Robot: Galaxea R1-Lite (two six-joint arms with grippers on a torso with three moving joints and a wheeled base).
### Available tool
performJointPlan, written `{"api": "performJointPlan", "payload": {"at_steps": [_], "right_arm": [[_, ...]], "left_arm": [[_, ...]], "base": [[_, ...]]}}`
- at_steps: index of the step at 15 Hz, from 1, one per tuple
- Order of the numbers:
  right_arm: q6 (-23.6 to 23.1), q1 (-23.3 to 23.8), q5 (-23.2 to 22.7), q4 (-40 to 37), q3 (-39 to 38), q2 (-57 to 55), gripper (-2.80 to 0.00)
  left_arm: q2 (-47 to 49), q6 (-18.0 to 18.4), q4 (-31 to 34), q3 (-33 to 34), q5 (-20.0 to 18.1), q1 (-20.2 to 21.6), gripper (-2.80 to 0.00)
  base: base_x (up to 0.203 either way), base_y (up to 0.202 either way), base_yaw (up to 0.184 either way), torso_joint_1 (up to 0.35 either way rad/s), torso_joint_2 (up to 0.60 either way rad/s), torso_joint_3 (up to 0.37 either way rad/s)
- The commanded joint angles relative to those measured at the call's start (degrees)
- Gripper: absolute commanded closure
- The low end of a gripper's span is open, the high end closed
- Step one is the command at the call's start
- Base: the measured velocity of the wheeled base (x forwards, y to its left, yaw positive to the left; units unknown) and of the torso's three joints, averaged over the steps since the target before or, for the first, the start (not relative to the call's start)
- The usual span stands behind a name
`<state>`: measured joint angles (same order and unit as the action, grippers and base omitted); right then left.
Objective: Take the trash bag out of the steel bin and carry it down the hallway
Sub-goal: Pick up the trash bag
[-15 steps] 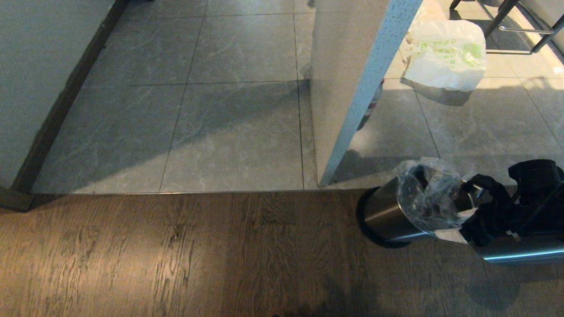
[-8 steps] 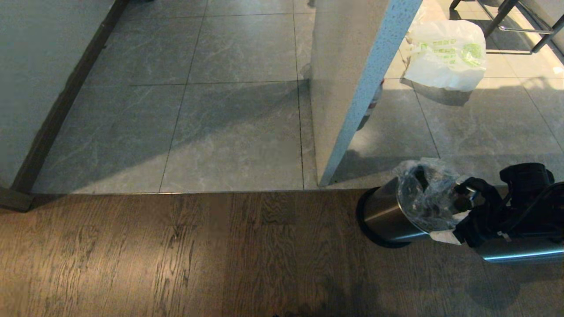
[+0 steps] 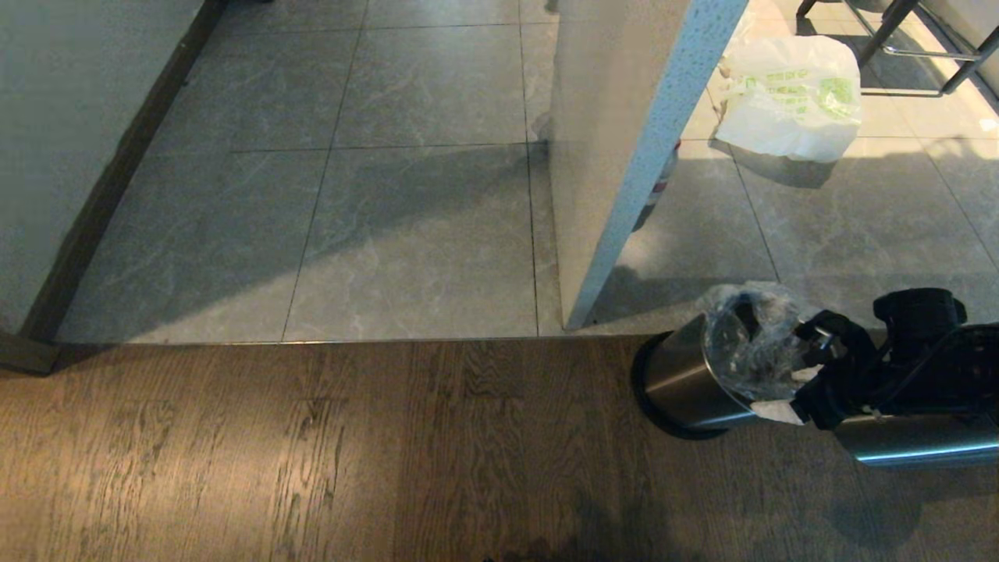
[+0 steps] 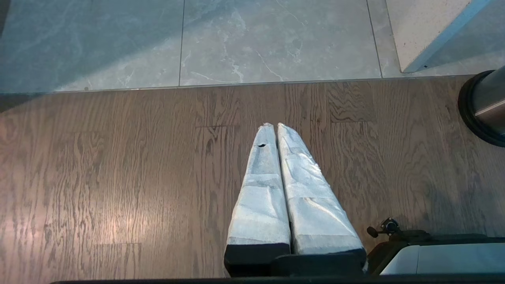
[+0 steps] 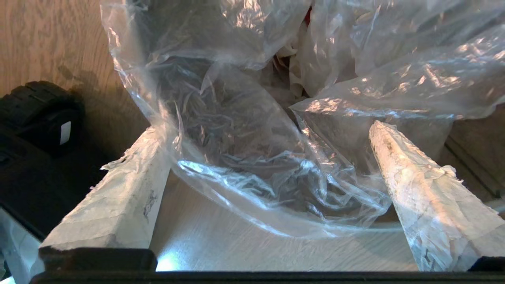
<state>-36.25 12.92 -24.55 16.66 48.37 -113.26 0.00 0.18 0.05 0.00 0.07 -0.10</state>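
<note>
The right tool [image 3: 804, 373] has edged further in over the mouth of the steel bin [image 3: 687, 382], which stands on the wood floor near its seam with the tiles; its fingers [image 5: 426, 197] stand spread wide, straddling the bunched rim of the trash bag [image 5: 252, 165] but apparently gripping nothing yet; the bag sits in the bin; closing on it seems next; the left tool [image 4: 276, 130] hangs pressed together, idle above the floor.

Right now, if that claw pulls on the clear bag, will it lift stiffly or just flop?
Probably flop: the bag is thin, crinkled film sagging between the open right gripper. It looks light, holding only scraps. The small bin might tip or slide if the film catches.
</note>
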Motion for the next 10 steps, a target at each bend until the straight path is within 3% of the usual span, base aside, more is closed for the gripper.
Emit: {"api": "performJointPlan", "payload": {"at_steps": [1,10], "right_arm": [[-0.2,0.0,-0.1,0.1,1.2,-1.1,-2.8],[0.5,-0.1,-0.1,1.7,5.8,-4.9,-2.8]], "left_arm": [[0.0,0.0,0.0,0.0,0.0,0.0,0.0],[0.0,0.0,0.0,0.0,0.0,0.0,0.0]], "base": [[0.0,0.0,0.0,0.0,0.0,0.0],[0.0,0.0,0.0,0.0,0.0,0.0]]}}
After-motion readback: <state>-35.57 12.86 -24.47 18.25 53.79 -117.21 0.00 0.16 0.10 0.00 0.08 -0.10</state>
